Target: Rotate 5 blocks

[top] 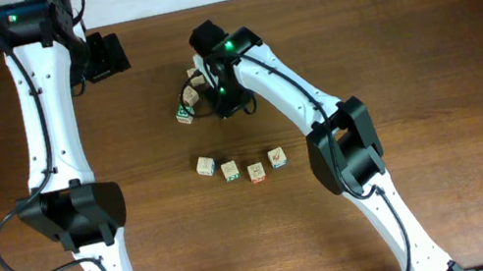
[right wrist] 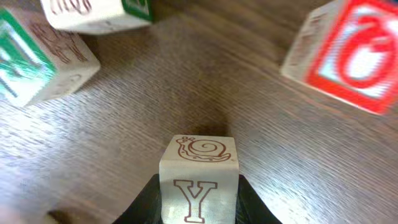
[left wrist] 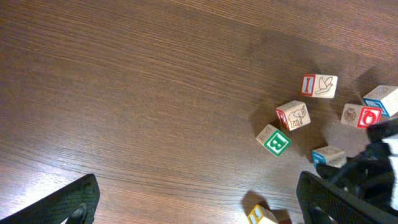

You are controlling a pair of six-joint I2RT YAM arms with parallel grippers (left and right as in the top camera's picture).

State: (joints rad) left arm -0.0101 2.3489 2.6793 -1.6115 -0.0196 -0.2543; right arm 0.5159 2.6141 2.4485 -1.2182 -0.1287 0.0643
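Near the far edge of the tabletop (top: pixel 434 42) on the left, we see the left gripper (top: pixel 107 55) hanging with its jaws spread wide, holding nothing. Toward the middle, a green-framed cube (top: pixel 184 115) lies just left of the right gripper (right wrist: pixel 198 210), which is clamped on a block marked Y (right wrist: pixel 198 179), a red-faced cube (right wrist: pixel 348 56) close by. Nearer the front edge, four more blocks (top: pixel 229 168) sit in a row.

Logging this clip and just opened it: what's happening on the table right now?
The right gripper is clamped on a pale block printed with Y and a snail, amid the loose cluster at the far side of the table. The left gripper stands open and empty, off to the side. A row of four blocks sits nearer the arm bases.
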